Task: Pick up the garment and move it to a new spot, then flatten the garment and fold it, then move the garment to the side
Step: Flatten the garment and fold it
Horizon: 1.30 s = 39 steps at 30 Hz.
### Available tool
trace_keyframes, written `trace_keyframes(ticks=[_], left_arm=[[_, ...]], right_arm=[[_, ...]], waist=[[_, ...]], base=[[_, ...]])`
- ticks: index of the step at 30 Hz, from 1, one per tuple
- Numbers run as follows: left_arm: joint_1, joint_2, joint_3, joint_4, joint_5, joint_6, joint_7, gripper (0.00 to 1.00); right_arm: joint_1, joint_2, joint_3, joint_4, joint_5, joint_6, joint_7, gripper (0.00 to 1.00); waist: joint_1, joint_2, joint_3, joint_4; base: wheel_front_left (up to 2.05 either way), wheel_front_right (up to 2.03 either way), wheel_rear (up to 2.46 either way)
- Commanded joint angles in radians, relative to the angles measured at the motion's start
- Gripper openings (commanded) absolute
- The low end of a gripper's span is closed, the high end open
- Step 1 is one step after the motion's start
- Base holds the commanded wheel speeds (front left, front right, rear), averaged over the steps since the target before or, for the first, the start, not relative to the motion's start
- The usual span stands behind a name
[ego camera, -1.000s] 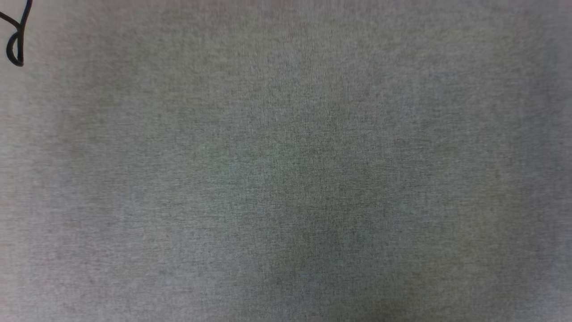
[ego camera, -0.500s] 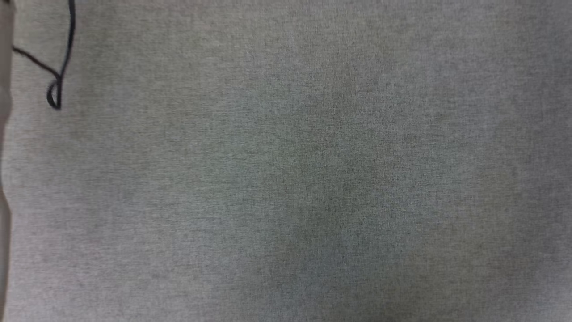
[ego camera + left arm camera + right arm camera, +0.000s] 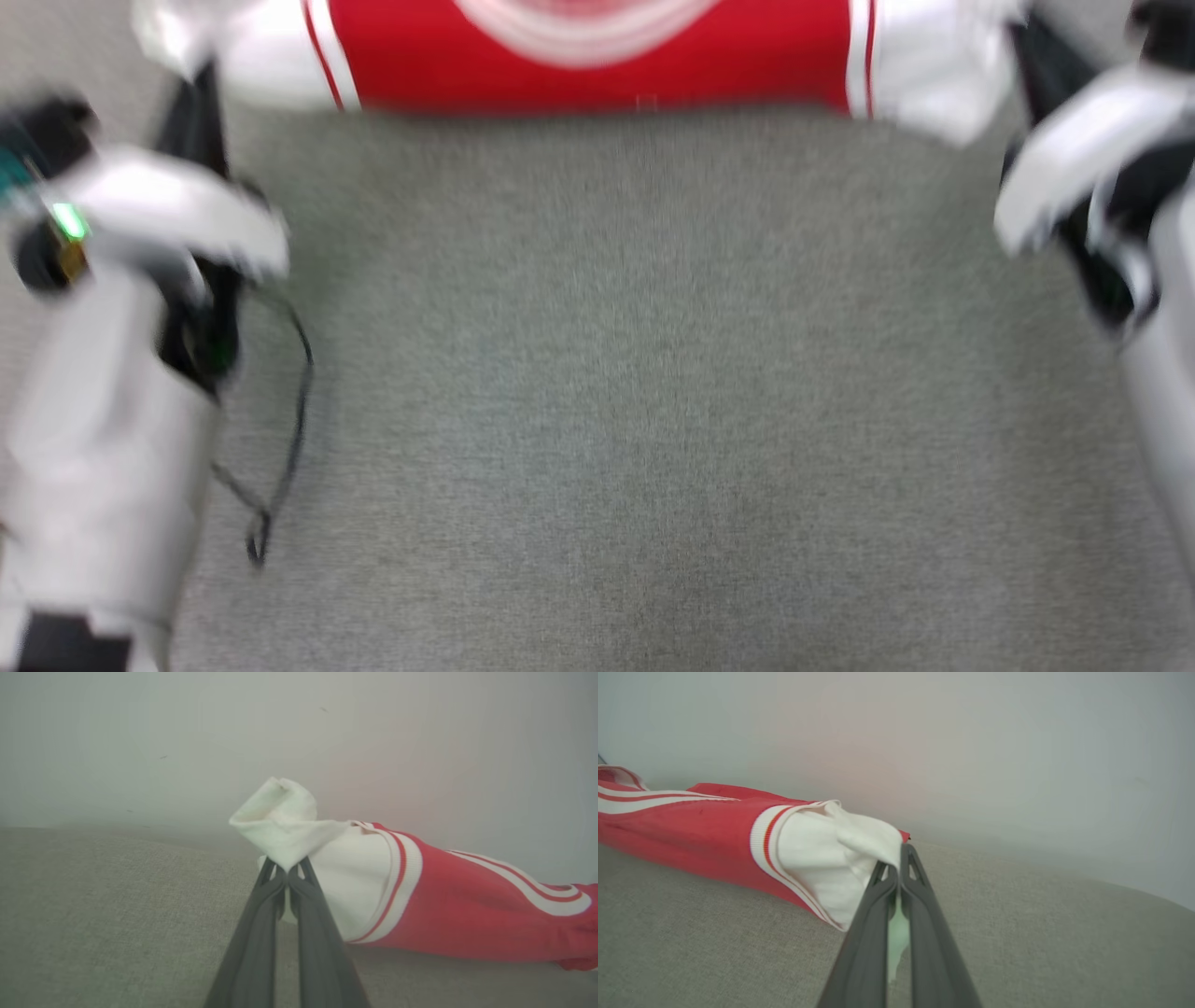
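Garment (image 3: 579, 65): one, a red shirt with two white sleeves, stretched left to right above the far side of the grey cloth surface (image 3: 653, 373). Its red body is held up off the cloth, along with the sleeve ends. Two grippers are at work, one at each end. The left gripper (image 3: 286, 870) is clenched on the tip of the left sleeve (image 3: 285, 821), whose white cloth bunches above the two dark fingertips. The right gripper (image 3: 896, 858) is clenched on the right sleeve (image 3: 822, 858), with a strip of white cloth trailing down between its two fingers. Each sleeve joins the red body at a band of red-and-white striped trim, and a curved white-and-red band marks the collar at the middle of the garment. Two pale forearms frame the head view, the left arm (image 3: 103, 467) at the near left with one small green light (image 3: 67, 222) on its wrist, the right arm (image 3: 1167, 401) at the right edge. One thin black cable (image 3: 289, 429) loops on the cloth just beside the left arm. The head view is blurred, so the printing on the garment cannot be told. The surface is a woven grey fabric, and beyond its far edge stands a plain pale wall (image 3: 140, 742).
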State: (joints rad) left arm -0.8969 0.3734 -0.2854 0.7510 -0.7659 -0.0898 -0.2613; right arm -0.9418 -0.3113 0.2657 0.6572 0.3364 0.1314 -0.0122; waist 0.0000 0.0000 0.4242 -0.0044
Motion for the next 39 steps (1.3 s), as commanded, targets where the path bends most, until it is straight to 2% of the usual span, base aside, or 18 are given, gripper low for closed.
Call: trace_keyframes(ticks=[1, 9, 17, 24, 30, 31, 32, 33, 39], left_arm=[[0.047, -0.008, 0.007, -0.011, 0.002, -0.002, -0.005, 0.0], [0.407, -0.041, 0.032, -0.1, 0.033, 0.031, -0.005, 0.0], [0.72, -0.042, 0.016, -0.192, 0.019, 0.068, 0.018, 0.0], [0.896, -0.025, 0.001, -0.257, 0.008, 0.103, 0.044, 0.0], [0.988, -0.022, -0.014, -0.3, 0.022, 0.152, 0.061, 0.0], [0.995, -0.023, -0.02, -0.307, 0.027, 0.157, 0.063, 0.0], [0.999, -0.024, -0.022, -0.315, 0.032, 0.162, 0.063, 0.0], [1.002, -0.024, -0.025, -0.324, 0.035, 0.166, 0.06, 0.0], [0.982, -0.023, -0.051, -0.384, 0.069, 0.187, 0.062, 0.0]], right_arm=[[0.061, -0.015, -0.004, -0.033, 0.018, -0.001, 0.008, 0.0], [0.47, -0.031, -0.049, -0.222, 0.078, -0.001, 0.115, 0.0], [0.846, 0.02, -0.179, -0.376, 0.078, -0.002, 0.215, 0.0], [1.094, 0.101, -0.277, -0.464, 0.039, -0.002, 0.267, 0.0], [1.215, 0.123, -0.271, -0.498, -0.03, -0.002, 0.302, 0.0], [1.223, 0.126, -0.261, -0.502, -0.034, -0.002, 0.309, 0.15], [1.23, 0.13, -0.254, -0.504, -0.036, -0.002, 0.313, 0.48], [1.23, 0.127, -0.243, -0.507, -0.039, -0.001, 0.317, 1.0], [1.156, 0.106, -0.206, -0.536, -0.018, -0.001, 0.31, 1.0]], waist=[[0.0, 0.0, -0.103, 0.015], [0.0, 0.0, -0.291, 0.012], [0.0, 0.0, -0.434, 0.022], [0.0, 0.0, -0.473, 0.024], [0.0, 0.0, -0.482, 0.015], [0.0, 0.0, -0.482, 0.014], [0.0, 0.0, -0.481, 0.013], [0.0, 0.0, -0.48, 0.013], [0.0, 0.0, -0.458, 0.03]], base=[[0.0, 0.0, 0.0], [0.0, 0.0, 0.0], [0.0, 0.0, 0.0], [0.0, 0.0, 0.0], [0.0, 0.0, 0.0], [0.0, 0.0, 0.0], [0.0, 0.0, 0.0], [0.0, 0.0, 0.0], [0.0, 0.0, 0.0]])
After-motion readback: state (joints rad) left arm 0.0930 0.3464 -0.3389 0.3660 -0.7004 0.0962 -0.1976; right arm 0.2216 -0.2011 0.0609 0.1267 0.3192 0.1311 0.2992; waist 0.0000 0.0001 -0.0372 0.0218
